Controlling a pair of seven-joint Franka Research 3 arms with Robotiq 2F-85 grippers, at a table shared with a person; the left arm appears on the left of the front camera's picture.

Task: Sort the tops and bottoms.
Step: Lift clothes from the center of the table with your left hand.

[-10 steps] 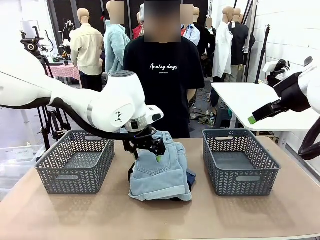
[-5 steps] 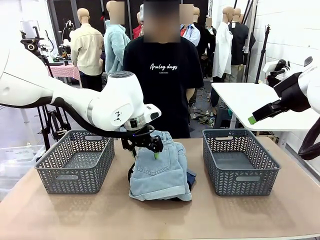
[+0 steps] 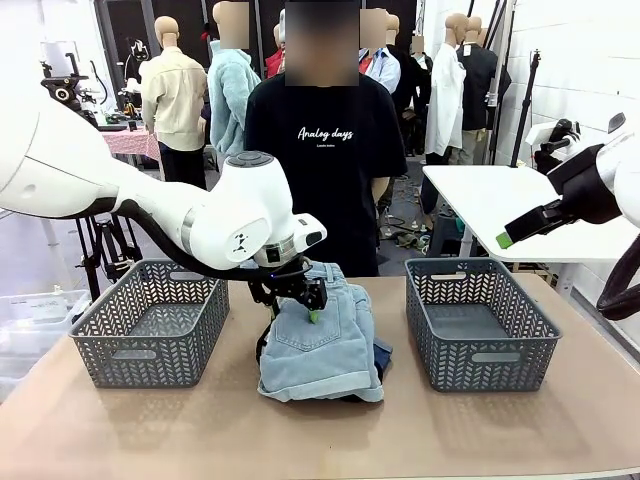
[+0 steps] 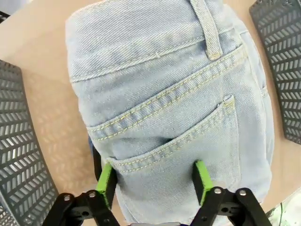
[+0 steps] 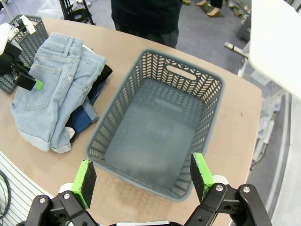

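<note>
- Your left gripper (image 4: 154,178) hangs right over the light denim shorts (image 4: 164,94), jaws apart, green pads (image 4: 106,181) straddling the back pocket. Whether they touch the cloth, you cannot tell.
- The shorts top the centre pile, folded hems toward you and waistband toward the person (image 3: 320,150).
- Darker denim (image 5: 84,117) and a black garment (image 5: 102,74) poke out beneath on the side nearer the right basket (image 3: 480,358), so pinch shallow.
- The left basket (image 3: 150,352) and the right one flank the pile, with bare table between.
- The left arm is nearer by far. Your right gripper (image 5: 141,175) waits high over the right basket, jaws apart and holding nothing.
</note>
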